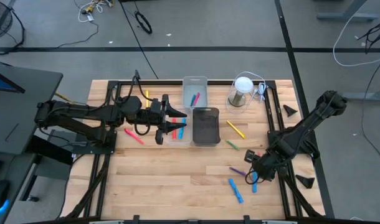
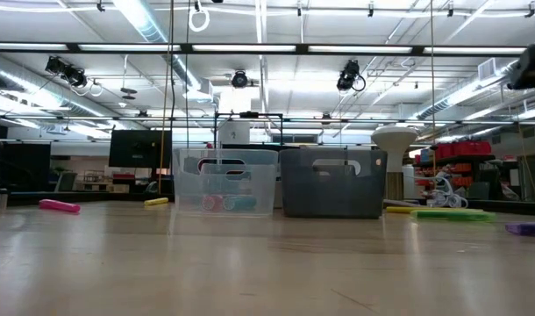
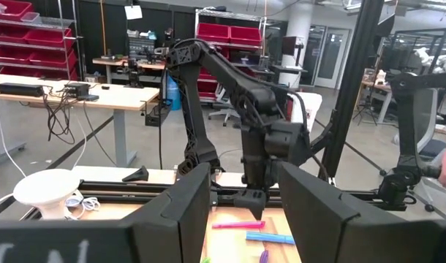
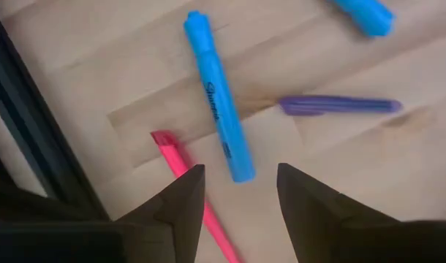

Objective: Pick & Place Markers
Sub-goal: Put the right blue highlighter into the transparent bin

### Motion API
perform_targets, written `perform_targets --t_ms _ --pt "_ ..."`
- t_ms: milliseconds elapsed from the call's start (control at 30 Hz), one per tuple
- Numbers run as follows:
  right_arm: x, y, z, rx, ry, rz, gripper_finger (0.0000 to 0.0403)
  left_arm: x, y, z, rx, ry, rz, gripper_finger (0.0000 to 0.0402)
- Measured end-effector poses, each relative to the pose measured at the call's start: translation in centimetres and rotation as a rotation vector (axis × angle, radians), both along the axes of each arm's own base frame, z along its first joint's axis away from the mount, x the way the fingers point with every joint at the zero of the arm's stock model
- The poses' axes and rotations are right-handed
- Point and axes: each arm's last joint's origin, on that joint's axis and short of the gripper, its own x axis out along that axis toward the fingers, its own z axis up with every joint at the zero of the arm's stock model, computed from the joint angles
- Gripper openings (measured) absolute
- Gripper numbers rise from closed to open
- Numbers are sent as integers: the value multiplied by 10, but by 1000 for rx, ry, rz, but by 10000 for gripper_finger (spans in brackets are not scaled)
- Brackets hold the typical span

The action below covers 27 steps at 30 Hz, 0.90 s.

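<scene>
Right gripper (image 4: 234, 191) low over wooden table (image 1: 177, 180), right of dark bin (image 1: 205, 126); fingers parted, empty, above pink marker (image 4: 186, 172) beside blue marker (image 4: 217, 98) and purple marker (image 4: 338, 106). Left gripper (image 1: 168, 127) high above table, left of dark bin, fingers apart, holding nothing.

I see an open industrial lab: red plastic storage bins on dark shelving (image 3: 18, 33), a pale wooden workbench (image 3: 69, 93) beside them, bare ceiling strip lights (image 2: 145, 17) overhead.
</scene>
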Motion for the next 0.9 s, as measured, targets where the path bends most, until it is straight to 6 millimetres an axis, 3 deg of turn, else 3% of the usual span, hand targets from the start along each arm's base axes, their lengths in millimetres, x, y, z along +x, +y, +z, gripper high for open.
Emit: perform_targets --t_ms 600,900 --pt "6 6 -67 -76 49 150 174 0 0 0 0 0 -1 170" --pt "7 5 -74 -118 31 182 153 0 -1 0 1 0 -15 170"
